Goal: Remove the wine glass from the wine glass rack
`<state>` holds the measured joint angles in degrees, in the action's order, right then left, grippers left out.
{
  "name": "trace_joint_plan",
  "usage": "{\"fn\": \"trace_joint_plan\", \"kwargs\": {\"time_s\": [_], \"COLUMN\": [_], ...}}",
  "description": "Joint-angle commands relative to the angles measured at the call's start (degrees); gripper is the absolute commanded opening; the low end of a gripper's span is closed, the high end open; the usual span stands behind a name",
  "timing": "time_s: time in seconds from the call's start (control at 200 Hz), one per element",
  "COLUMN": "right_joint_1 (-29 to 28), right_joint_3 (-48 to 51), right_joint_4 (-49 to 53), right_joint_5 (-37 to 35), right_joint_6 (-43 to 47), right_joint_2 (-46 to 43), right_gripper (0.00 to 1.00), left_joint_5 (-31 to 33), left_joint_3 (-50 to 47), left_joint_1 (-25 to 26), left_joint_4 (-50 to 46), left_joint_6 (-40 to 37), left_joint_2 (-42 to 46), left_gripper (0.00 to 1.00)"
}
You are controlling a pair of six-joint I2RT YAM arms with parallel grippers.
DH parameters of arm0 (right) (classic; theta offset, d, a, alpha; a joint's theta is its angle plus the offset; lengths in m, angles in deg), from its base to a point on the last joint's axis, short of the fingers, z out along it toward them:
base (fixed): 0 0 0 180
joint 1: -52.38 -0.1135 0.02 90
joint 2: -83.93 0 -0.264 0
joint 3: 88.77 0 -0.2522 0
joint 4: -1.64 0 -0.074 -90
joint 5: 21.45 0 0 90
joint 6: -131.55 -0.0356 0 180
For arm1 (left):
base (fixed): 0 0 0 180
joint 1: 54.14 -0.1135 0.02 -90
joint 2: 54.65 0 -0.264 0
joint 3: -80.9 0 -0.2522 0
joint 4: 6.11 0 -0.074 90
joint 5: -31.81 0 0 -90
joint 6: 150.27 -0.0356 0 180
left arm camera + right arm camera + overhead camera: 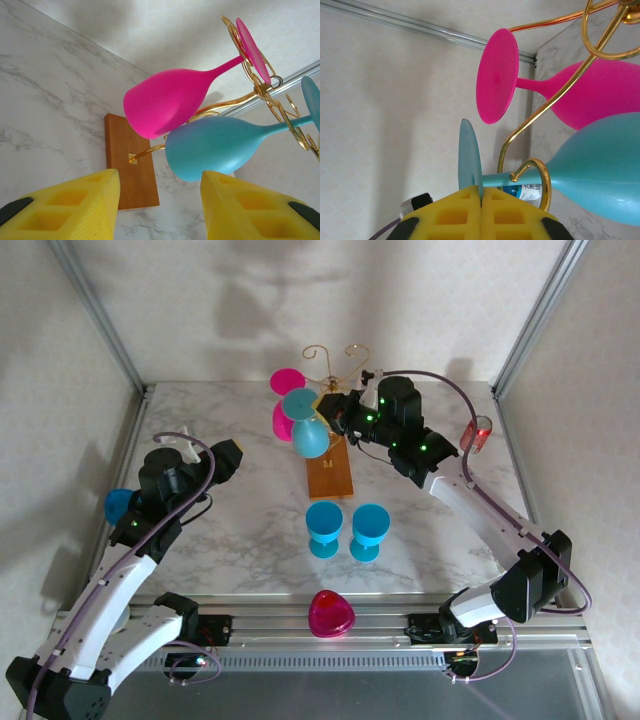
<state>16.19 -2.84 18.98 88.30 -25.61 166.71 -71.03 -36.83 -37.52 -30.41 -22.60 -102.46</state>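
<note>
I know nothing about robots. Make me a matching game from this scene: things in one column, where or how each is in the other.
Things:
1. teal plastic wine glass
2. pink plastic wine glass beside the teal one
3. pair of sky-blue plastic goblets
4. left gripper with yellow fingers

States:
A. upright on the marble table, near the wooden base
B. hanging on the gold wire rack, foot pinched by the right gripper
C. open, holding nothing
D. hanging on the rack, untouched

Pairs: 1-B, 2-D, 3-A, 4-C
</note>
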Motion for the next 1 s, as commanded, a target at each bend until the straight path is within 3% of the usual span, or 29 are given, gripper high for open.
{"fn": "trace_joint_plan", "kwargs": {"time_s": [0.0, 0.991], "right_joint_1": [0.8, 2.8], "right_joint_3": [-1.6, 3.2], "right_joint_4": [-1.2, -3.7], "right_joint_5": [0.1, -3.9], "right_joint_6": [0.0, -3.4], "right_joint_2": [0.8, -1.9], "right_gripper": [0.00, 0.00], "left_joint_5": [-0.6, -0.7], "left_joint_3": [-0.6, -0.6], "left_joint_1": [-0.8, -1.2], "left_joint_4": [-0.4, -1.1], "left_joint_6": [-0.7, -0.6], "left_joint_2": [0.4, 1.0], "left_gripper": [0.46, 0.46]}}
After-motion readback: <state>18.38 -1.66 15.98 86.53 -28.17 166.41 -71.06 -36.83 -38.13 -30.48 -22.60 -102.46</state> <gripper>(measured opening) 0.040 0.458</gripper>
